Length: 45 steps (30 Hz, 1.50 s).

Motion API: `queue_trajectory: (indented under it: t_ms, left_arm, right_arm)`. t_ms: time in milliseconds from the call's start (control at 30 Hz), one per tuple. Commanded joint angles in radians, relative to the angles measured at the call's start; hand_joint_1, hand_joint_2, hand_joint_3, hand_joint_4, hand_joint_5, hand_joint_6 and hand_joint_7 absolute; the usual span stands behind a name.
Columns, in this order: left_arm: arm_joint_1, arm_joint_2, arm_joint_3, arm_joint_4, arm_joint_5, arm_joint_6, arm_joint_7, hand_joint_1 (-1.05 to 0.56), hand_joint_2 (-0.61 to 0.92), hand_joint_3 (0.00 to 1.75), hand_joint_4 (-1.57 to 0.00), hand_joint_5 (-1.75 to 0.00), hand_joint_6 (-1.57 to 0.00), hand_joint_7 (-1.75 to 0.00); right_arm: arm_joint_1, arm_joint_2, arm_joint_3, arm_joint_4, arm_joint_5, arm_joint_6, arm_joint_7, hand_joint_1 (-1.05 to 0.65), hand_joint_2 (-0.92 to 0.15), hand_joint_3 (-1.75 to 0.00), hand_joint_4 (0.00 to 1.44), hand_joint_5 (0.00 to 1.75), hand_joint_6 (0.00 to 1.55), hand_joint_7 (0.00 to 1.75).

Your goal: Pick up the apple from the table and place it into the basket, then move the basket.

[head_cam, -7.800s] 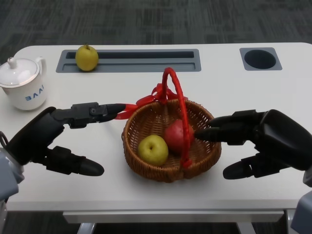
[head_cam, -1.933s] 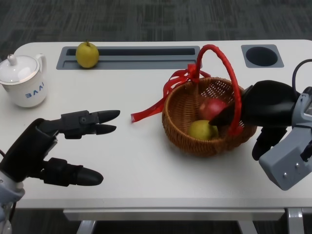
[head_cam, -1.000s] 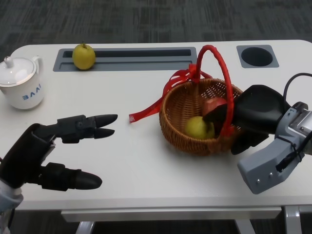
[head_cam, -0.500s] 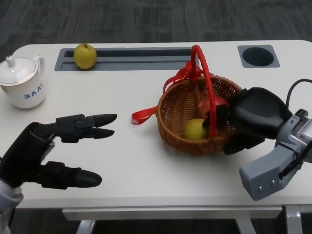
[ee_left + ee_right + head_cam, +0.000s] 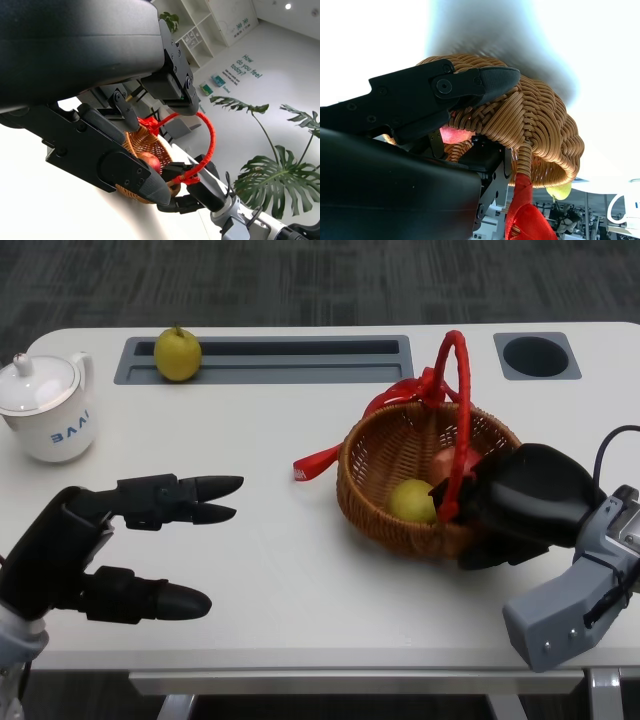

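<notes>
The right hand (image 5: 510, 505) is reaching in from the lower right of the head view, its silver forearm (image 5: 575, 605) angling up toward the table's right side, and it is gripping the wicker basket (image 5: 385, 510) at its near right rim: the right wrist view is showing one black finger (image 5: 485, 82) lying over the outside of the woven wall while other parts of the hand are sitting inside the rim, so the wall is being clamped between them. The basket's red handle (image 5: 458, 405) is arching up just beside the hand's fingers, and a red ribbon (image 5: 330, 452) is trailing from the handle's far end onto the white table (image 5: 300, 550). The apple (image 5: 441, 464) is lying inside the basket, red and mostly hidden behind the handle and the hand, next to a yellow-green fruit (image 5: 411, 499) that is also resting in the basket. The left hand (image 5: 110, 545) is hovering over the table's near left part, well apart from the basket, holding nothing, with its upper fingers (image 5: 200, 498) stretching straight toward the right and a lower finger spreading away beneath them. A white teapot (image 5: 48, 410) is standing at the far left, and a yellow pear (image 5: 177, 352) is sitting on the grey tray slot (image 5: 300, 358) along the far edge.
</notes>
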Motion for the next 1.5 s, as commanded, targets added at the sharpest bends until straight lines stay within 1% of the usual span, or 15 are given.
queue_trajectory:
  t_ms: [33,167,233,300,433,467,667,767,900,1067,1100,1200,1233,1367,1500]
  left_arm:
    - [-0.011,0.007,0.011,0.014,0.0,-0.021,0.009,-0.55,0.8,0.01,-0.95,-0.03,-0.76,-0.03]
    - [-0.014,0.005,0.012,0.021,-0.003,-0.033,0.008,-0.54,0.8,0.0,-0.96,-0.03,-0.8,-0.04]
    - [-0.012,0.006,0.012,0.019,-0.003,-0.033,0.009,-0.53,0.8,0.0,-0.97,-0.03,-0.81,-0.04]
    - [-0.011,0.004,0.014,0.02,-0.003,-0.038,0.011,-0.53,0.8,0.0,-0.97,-0.03,-0.82,-0.03]
    - [-0.009,0.0,0.018,0.027,-0.007,-0.05,0.013,-0.54,0.81,0.0,-1.0,-0.03,-0.84,-0.03]
    - [-0.009,0.0,0.019,0.028,-0.008,-0.052,0.014,-0.54,0.81,0.0,-1.0,-0.03,-0.84,-0.03]
    - [-0.003,-0.002,0.027,0.021,-0.005,-0.056,0.019,-0.54,0.81,0.0,-1.05,-0.04,-0.87,-0.03]
    - [0.0,-0.002,0.031,0.021,-0.008,-0.065,0.016,-0.54,0.81,0.0,-1.06,-0.04,-0.87,-0.03]
    - [0.015,0.006,0.036,0.007,-0.01,-0.074,0.016,-0.54,0.82,0.0,-1.08,-0.04,-0.88,-0.02]
    - [0.052,0.01,0.048,-0.024,-0.029,-0.087,0.017,-0.54,0.81,0.0,-1.09,-0.04,-0.9,-0.02]
    - [0.065,0.013,0.05,-0.038,-0.032,-0.086,0.017,-0.54,0.81,0.0,-1.09,-0.03,-0.9,-0.02]
    - [0.114,0.021,0.053,-0.101,-0.045,-0.068,0.018,-0.54,0.81,0.0,-1.09,-0.03,-0.9,-0.02]
    - [0.132,0.024,0.054,-0.125,-0.047,-0.059,0.019,-0.54,0.81,0.0,-1.09,-0.03,-0.91,-0.02]
    - [0.198,0.04,0.057,-0.215,-0.059,-0.02,0.017,-0.55,0.82,0.0,-1.08,-0.01,-0.9,-0.01]
    - [0.278,0.065,0.059,-0.315,-0.087,0.005,0.007,-0.53,0.81,0.0,-1.06,0.0,-0.91,-0.01]
  right_arm:
    - [0.029,-0.038,-0.013,-0.013,0.012,-0.026,-0.011,-0.42,-0.92,-0.19,0.83,1.75,0.66,1.42]
    - [0.036,-0.041,-0.01,-0.017,0.007,-0.029,-0.003,-0.4,-0.92,-0.16,0.84,1.75,0.6,1.61]
    - [0.036,-0.039,-0.009,-0.016,0.005,-0.025,0.001,-0.4,-0.92,-0.17,0.84,1.75,0.6,1.6]
    - [0.036,-0.036,-0.01,-0.014,0.007,-0.023,0.005,-0.4,-0.92,-0.2,0.83,1.75,0.61,1.5]
    - [0.031,-0.019,-0.022,0.0,0.02,-0.005,0.015,-0.41,-0.92,-0.25,0.78,1.75,0.74,0.96]
    - [0.027,-0.014,-0.024,0.006,0.02,0.006,0.016,-0.42,-0.92,-0.23,0.78,1.75,0.75,0.97]
    - [-0.012,0.022,-0.059,0.059,0.047,0.109,0.066,-0.37,-0.92,-0.23,0.76,1.75,0.51,1.68]
    - [-0.037,0.045,-0.058,0.078,0.044,0.187,0.08,-0.36,-0.92,-0.32,0.78,1.75,0.48,1.71]
    - [-0.07,0.081,-0.058,0.101,0.045,0.298,0.124,-0.38,-0.92,-0.27,0.79,1.75,0.58,1.44]
    - [-0.093,0.117,-0.071,0.116,0.053,0.383,0.16,-0.42,-0.92,-0.27,0.75,1.75,0.44,1.69]
    - [-0.097,0.124,-0.073,0.117,0.051,0.397,0.168,-0.43,-0.92,-0.24,0.76,1.75,0.48,1.57]
    - [-0.111,0.144,-0.08,0.123,0.053,0.443,0.204,-0.42,-0.92,-0.11,0.74,1.75,0.76,0.88]
    - [-0.116,0.15,-0.085,0.124,0.056,0.455,0.212,-0.41,-0.92,-0.1,0.73,1.75,0.79,0.82]
    - [-0.133,0.16,-0.107,0.129,0.072,0.492,0.232,-0.39,-0.92,-0.12,0.74,1.74,0.74,0.9]
    - [-0.163,0.156,-0.141,0.135,0.097,0.545,0.288,-0.39,-0.92,-0.12,0.7,1.73,0.93,0.4]
